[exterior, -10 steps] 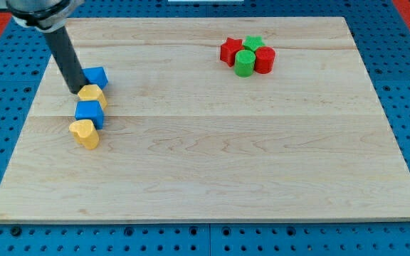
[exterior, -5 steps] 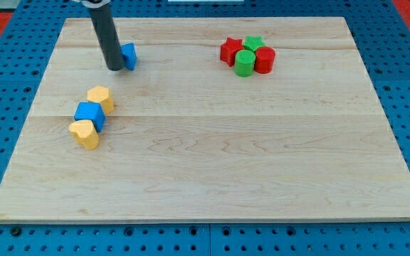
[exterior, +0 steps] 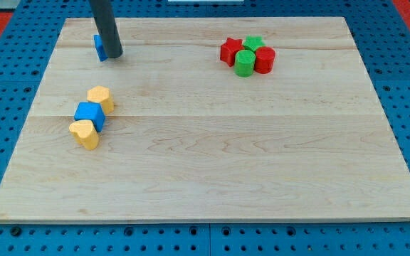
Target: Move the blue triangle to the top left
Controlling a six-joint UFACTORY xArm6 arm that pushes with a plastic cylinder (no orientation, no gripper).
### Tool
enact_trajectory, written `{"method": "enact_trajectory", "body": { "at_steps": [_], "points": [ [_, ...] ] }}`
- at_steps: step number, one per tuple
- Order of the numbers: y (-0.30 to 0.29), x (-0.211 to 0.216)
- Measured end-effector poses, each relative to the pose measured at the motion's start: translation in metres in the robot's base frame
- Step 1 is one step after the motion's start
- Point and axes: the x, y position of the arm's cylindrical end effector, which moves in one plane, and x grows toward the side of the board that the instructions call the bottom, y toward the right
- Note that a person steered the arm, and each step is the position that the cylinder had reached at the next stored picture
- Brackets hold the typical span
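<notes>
The blue triangle (exterior: 100,47) lies near the view's top left of the wooden board (exterior: 212,163), mostly hidden behind my rod. My tip (exterior: 114,55) rests on the board right against the triangle's right side. Only a thin blue edge of the triangle shows to the left of the rod.
A yellow block (exterior: 101,97), a blue cube (exterior: 90,114) and a yellow heart-shaped block (exterior: 85,133) sit in a slanted row at the view's left. A cluster of a red star (exterior: 230,51), a green block (exterior: 253,43), a green cylinder (exterior: 244,62) and a red cylinder (exterior: 264,60) sits at the top right.
The blue triangle moved from beside the yellow block up toward the view's top, then left. My tip went from its left side to its right side.
</notes>
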Motion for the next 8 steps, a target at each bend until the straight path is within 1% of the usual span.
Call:
{"method": "enact_trajectory", "body": {
  "at_steps": [1, 2, 4, 5, 6, 7, 8],
  "points": [
    [-0.035, 0.003],
    [-0.053, 0.001],
    [-0.055, -0.034],
    [-0.055, -0.034],
    [-0.041, -0.029],
    [-0.035, 0.045],
    [-0.051, 0.131]
  ]
}}
